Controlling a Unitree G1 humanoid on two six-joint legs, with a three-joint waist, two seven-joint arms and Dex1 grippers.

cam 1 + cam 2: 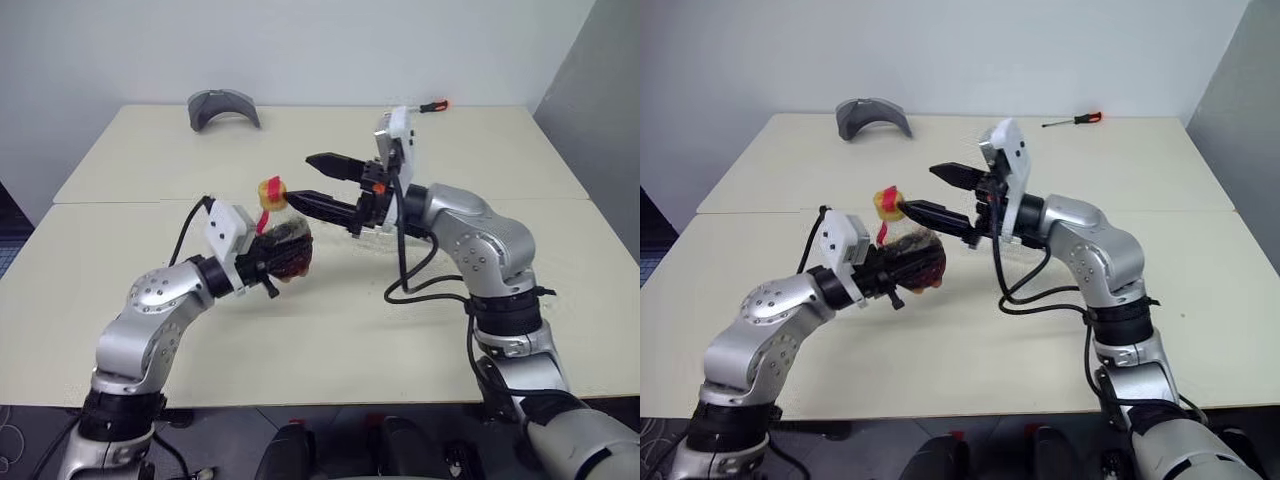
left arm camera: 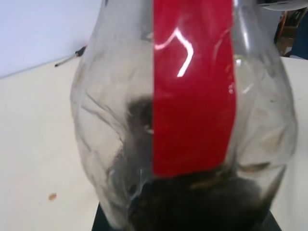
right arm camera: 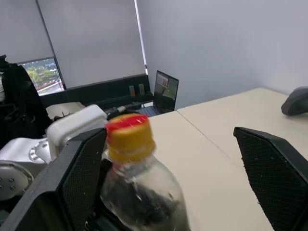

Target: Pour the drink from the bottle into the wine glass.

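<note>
**Inspector:** Tables first — two pale tables [image 1: 330,330] butted edge to edge, the seam running across the middle. State of the arms above them?

**Assistant:** Both are raised over the near table. The left gripper [image 1: 275,262] has its black fingers pressed tight on the body of the bottle [image 1: 288,245], holding it clear of the surface and tilted, neck up and leaning toward the far side. The right gripper [image 1: 322,182] reaches in from the right with its jaws spread wide, one finger [image 3: 77,180] just beside the neck, the other [image 3: 274,168] well apart from it.

**Inspector:** Is the right one touching the bottle?

**Assistant:** The lower fingertip sits at the yellow cap [image 3: 129,138] — whether it touches, I cannot tell.

**Inspector:** Contents?

**Assistant:** The drink [image 1: 292,258], dark reddish-brown, lies low in the bottle's belly. A red strip [image 2: 192,91] runs up the clear wall.

**Inspector:** Smaller items?

**Assistant:** A grey curved object [image 1: 222,107] rests at the far left of the back table; a screwdriver [image 1: 1072,120] with a red handle lies at the far right.
</note>
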